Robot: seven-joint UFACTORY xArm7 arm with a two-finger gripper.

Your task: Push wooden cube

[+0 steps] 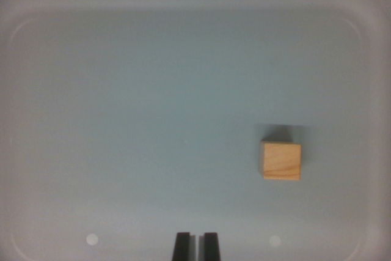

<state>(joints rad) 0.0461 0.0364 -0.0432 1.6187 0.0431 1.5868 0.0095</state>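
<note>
A small wooden cube [281,161] rests on the floor of a pale grey bin [153,108], toward the wrist view's right. My gripper [195,246] shows at the bottom middle as two dark fingertips pressed close together with only a thin slit between them, so it is shut on nothing. The cube lies up and to the right of the fingertips, well apart from them.
The bin's rounded walls [24,22] frame the scene on all sides. Two faint round marks [91,239] sit on the floor near the bottom edge, left and right of the fingertips.
</note>
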